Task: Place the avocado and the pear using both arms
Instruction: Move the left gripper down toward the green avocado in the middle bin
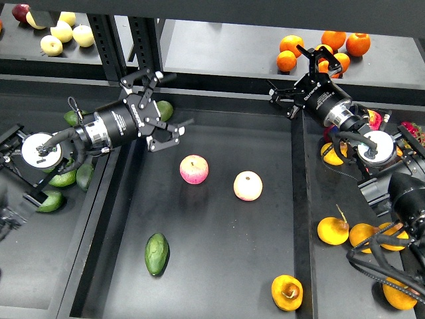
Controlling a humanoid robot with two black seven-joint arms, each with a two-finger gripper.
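Already our left gripper [161, 124] and right gripper [302, 72] hover spread and empty (far side), so reaching near could bump the apples [194, 169] beside the avocado [157, 253] and pear [287, 292].

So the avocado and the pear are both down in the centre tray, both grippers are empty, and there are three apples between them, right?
Not quite: the head view shows two apples, one pinker and one paler, not three. The rest holds: the avocado and the pear lie in the centre tray, and the left gripper and right gripper hold nothing.
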